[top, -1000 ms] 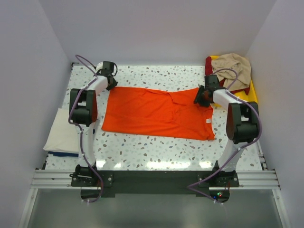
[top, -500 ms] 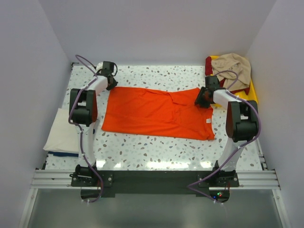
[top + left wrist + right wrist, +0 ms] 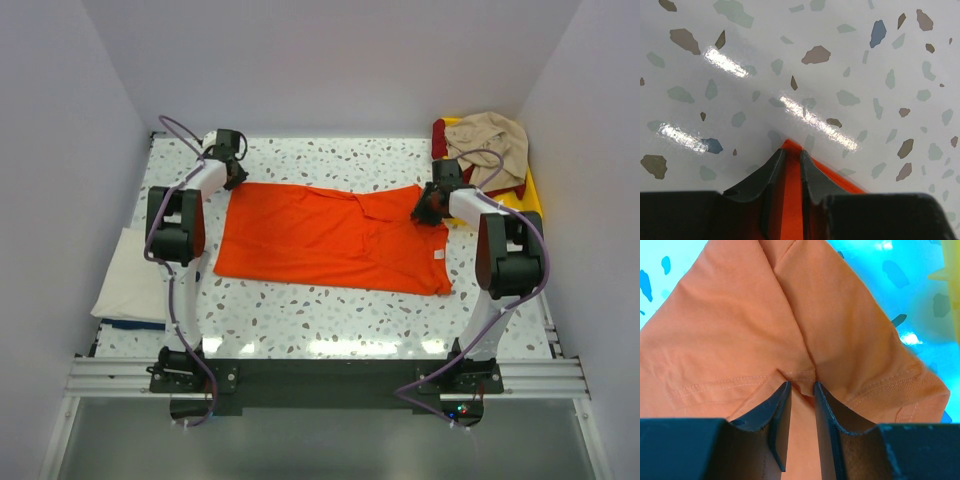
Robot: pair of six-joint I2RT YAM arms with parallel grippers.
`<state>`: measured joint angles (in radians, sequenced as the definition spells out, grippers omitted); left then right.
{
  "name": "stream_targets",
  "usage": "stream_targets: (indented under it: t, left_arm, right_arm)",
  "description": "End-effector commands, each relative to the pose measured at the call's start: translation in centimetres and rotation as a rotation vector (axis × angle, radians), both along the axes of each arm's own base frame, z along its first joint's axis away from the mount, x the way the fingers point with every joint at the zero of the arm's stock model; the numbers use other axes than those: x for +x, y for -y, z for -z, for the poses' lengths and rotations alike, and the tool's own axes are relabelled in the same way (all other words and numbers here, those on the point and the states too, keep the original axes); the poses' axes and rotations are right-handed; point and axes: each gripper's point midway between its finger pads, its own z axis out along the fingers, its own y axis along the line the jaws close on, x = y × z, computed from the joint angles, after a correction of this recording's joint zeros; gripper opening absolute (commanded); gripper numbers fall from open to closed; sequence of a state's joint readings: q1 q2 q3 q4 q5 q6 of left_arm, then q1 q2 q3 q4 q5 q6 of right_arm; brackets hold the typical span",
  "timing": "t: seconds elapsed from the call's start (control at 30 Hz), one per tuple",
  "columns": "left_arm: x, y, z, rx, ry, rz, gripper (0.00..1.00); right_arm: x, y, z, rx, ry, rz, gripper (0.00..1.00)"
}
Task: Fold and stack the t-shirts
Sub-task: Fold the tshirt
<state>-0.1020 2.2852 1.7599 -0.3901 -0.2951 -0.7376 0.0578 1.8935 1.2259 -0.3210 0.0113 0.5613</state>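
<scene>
Across the middle of the table (image 3: 330, 305) the orange t-shirt (image 3: 320, 240) is lying flat, its long axis running left to right, with the left gripper (image 3: 790, 152) pinching its far-left corner, the right gripper (image 3: 801, 385) closing on a far-right fold, and the neck tag (image 3: 440, 257) sitting at the right end.

Mostly buried under beige t-shirt (image 3: 490, 140), far right: dark red t-shirt (image 3: 440, 132), yellow tray (image 3: 531, 200). Peeking from beneath cream-white t-shirt (image 3: 130, 280), left: navy t-shirt (image 3: 135, 324).
</scene>
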Motion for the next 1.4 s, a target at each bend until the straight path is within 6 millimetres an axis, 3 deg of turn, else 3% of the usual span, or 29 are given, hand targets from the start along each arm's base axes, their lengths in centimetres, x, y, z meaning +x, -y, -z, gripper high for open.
stream_targets:
  t: [0.0, 0.33, 0.63, 0.77, 1.17, 1.37]
  left_arm:
    - [0.4, -0.4, 0.6, 0.01, -0.005, 0.009, 0.21]
    - [0.4, -0.3, 0.8, 0.008, -0.008, 0.011, 0.21]
    - [0.4, -0.3, 0.7, 0.006, -0.007, 0.011, 0.2]
    - [0.4, -0.3, 0.7, 0.004, -0.004, 0.012, 0.15]
    - [0.6, -0.3, 0.5, -0.007, 0.005, 0.014, 0.01]
    - [1.1, -0.8, -0.5, -0.022, 0.034, 0.012, 0.0]
  right_arm:
    - [0.1, 0.9, 0.5, -0.024, 0.004, 0.043, 0.29]
    - [0.1, 1.4, 0.8, -0.04, -0.001, 0.063, 0.26]
    - [0.8, 0.9, 0.4, -0.02, 0.007, 0.046, 0.1]
    - [1.9, 0.8, -1.0, -0.016, 0.034, 0.046, 0.0]
    - [5.7, 0.3, -6.2, 0.007, 0.123, 0.033, 0.0]
    - [7.6, 0.2, -8.3, 0.026, 0.173, 0.026, 0.0]
